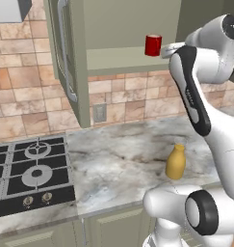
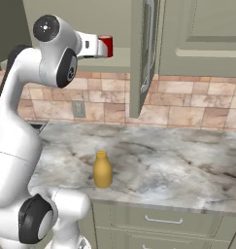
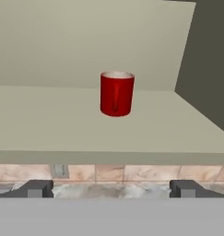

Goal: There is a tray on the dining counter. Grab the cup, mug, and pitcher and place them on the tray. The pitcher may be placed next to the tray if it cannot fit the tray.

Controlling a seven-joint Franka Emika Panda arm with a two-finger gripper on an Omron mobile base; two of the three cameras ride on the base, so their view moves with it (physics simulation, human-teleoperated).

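Marbled wall counter [image 1: 123, 164] fills the middle of the left base view, with a gas stove [image 1: 29, 176] at the lower left and a tan tile backsplash [image 1: 22, 103] behind it. Above the counter an open cabinet [image 1: 133, 58] shows a pale green shelf, its door [image 1: 65, 53] swung out toward the upper left of centre. The red mug [image 1: 152, 45] stands upright on that shelf, near the top of the frame just right of centre. The white arm reaches up from the lower right, and its gripper [image 3: 111, 188] sits level with the shelf, just short of the mug and not touching it. In the hand view the mug [image 3: 116, 93] stands centred on the shelf, handle facing the camera, with the two dark fingertips [image 3: 36, 188] spread wide apart at the bottom edge, holding nothing. The mustard-tan pitcher [image 1: 175, 162] stands upright on the counter, lower right of centre, near the counter's front edge. In the right base view the pitcher [image 2: 103, 169] appears lower left of centre, and the mug [image 2: 106, 46] at the upper left, just beyond the hand.
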